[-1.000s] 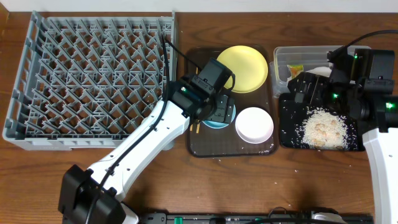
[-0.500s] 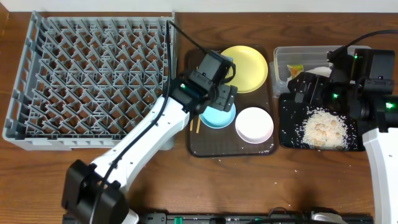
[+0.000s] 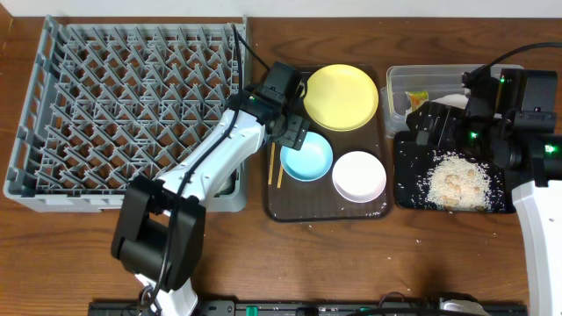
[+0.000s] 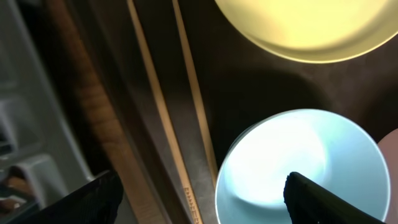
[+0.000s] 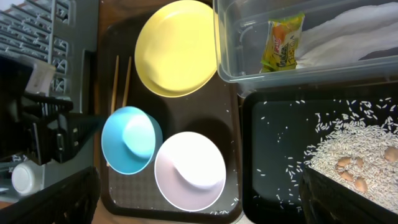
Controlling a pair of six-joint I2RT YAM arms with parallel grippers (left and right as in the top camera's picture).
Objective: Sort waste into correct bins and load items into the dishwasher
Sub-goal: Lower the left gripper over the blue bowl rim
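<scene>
The grey rack [image 3: 123,96] fills the table's left half. Right of it lies the brown tray [image 3: 309,202]. The black tray [image 3: 409,198] sits at the table's right edge, and the clear tub [image 3: 399,75] touches its far side.

The left gripper [image 4: 202,180] hangs over the brown tray's left edge, jaws spread wide with nothing in them. The right gripper [image 5: 200,174] hangs over the join of the tub and the black tray, fully open and empty.

On the brown tray, the yellow plate [image 3: 341,96] lies at the far right corner. The white bowl [image 3: 358,175] stands near the right edge, and the blue bowl [image 3: 307,158] touches its left side. The chopsticks [image 4: 155,106] lie along the tray's left edge.

The rice [image 3: 457,183] is heaped in the black tray. The napkin [image 5: 348,34] and wrapper [image 5: 283,43] lie in the tub. A white cup [image 5: 28,177] shows left of the brown tray; I cannot tell whether it is in the rack.
</scene>
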